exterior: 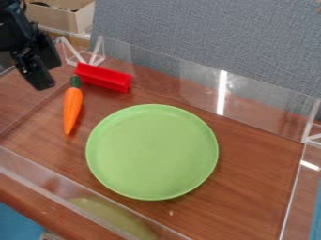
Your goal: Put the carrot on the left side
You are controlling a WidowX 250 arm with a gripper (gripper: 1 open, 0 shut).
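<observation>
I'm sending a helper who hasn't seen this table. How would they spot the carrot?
Find the round green plate on the wooden table. Just left of it lies the carrot: small, orange, tapered, green stub toward the red block, which is rectangular.

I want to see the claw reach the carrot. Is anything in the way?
Nothing visible is. The open gripper hangs up and to the left of the carrot, with only bare wooden table between them. The red block sits behind the carrot.

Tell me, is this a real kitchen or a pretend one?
Probably pretend: a robot practice table. A black robot gripper hangs over a wooden tabletop fenced by clear plastic walls, with a small orange toy carrot beside an empty round green plate.
</observation>
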